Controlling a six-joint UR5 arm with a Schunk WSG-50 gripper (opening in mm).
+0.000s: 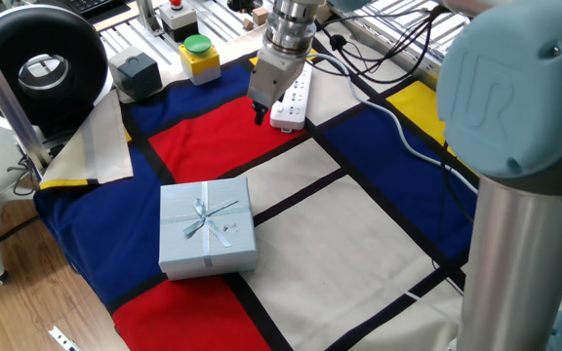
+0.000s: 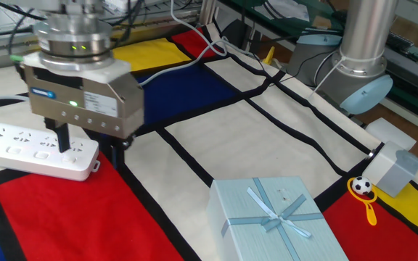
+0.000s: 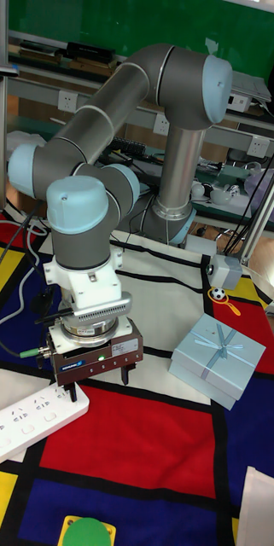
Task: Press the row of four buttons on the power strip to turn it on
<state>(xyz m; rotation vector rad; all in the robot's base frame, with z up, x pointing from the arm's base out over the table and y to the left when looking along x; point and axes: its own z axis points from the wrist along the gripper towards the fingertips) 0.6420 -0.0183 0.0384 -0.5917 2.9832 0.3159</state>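
Fingers apart, straddling power strip end edge, gift box well apart

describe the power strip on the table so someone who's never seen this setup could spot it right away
Start at the checkered cloth of red, blue, white and yellow panels, then find the gripper over its red panel. The power strip lies flat beside it: a long white bar with sockets and a white cable. Its neighbours differ plainly: the gift box is pale blue and ribboned, the yellow box has a green button.
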